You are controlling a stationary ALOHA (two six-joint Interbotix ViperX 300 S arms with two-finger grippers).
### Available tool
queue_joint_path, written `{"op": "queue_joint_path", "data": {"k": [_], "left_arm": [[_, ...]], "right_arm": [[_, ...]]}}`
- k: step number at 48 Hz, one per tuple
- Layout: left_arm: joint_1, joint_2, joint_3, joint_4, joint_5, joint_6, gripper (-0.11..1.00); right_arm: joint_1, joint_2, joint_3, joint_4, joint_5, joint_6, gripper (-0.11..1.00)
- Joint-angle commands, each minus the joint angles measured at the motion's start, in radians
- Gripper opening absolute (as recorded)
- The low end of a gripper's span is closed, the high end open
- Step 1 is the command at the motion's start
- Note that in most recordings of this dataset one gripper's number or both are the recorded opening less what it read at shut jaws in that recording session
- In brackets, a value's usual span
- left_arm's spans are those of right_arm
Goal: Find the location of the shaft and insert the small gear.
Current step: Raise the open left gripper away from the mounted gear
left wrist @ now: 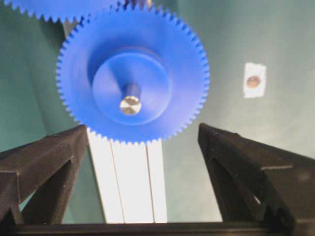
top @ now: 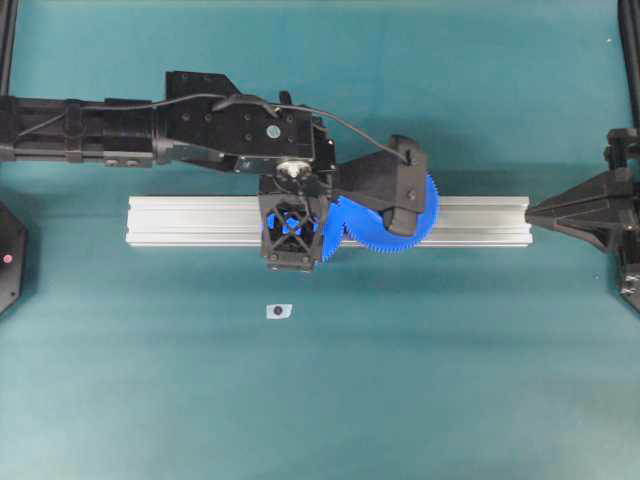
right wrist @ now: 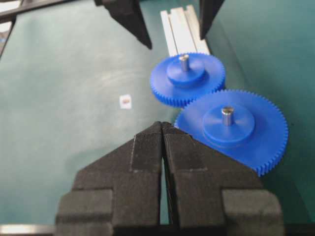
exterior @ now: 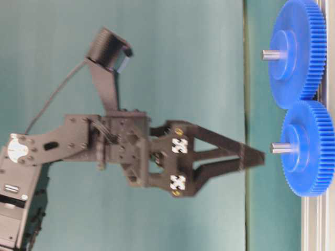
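Note:
The small gear point(left wrist: 147, 59) lies flat on the aluminium rail point(left wrist: 128, 187), and the shaft's silvery tip point(left wrist: 130, 104) sticks up through its hub. My left gripper point(left wrist: 142, 129) is open just above it, with one finger on each side and nothing held between them. From table level the left gripper point(exterior: 259, 158) is clear of the small gear point(exterior: 309, 149). The right wrist view shows the small gear point(right wrist: 187, 81) meshed with the wider blue gear point(right wrist: 246, 135). My right gripper point(right wrist: 162, 125) is shut and empty, well back from both gears.
The rail point(top: 180, 220) runs across the middle of the teal table. A small white patch with a dark round spot point(top: 279, 311) lies in front of it. The wider gear point(top: 425, 215) is partly hidden under the left wrist camera. The right gripper point(top: 535, 212) rests at the rail's right end.

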Motion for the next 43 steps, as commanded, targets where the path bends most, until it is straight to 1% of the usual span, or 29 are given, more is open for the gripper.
{"op": "queue_joint_path", "data": {"k": [1, 13, 43], "left_arm": [[0.003, -0.021, -0.035, 0.002, -0.006, -0.003, 0.94], [0.003, -0.029, -0.077, 0.002, -0.008, -0.003, 0.93], [0.006, -0.081, -0.071, 0.002, -0.005, -0.028, 0.93]], "right_arm": [[-0.002, 0.006, -0.015, 0.002, -0.006, 0.011, -0.01], [-0.002, 0.006, -0.014, 0.002, -0.006, 0.011, -0.01], [-0.002, 0.006, -0.012, 0.002, -0.009, 0.012, -0.01]]}}
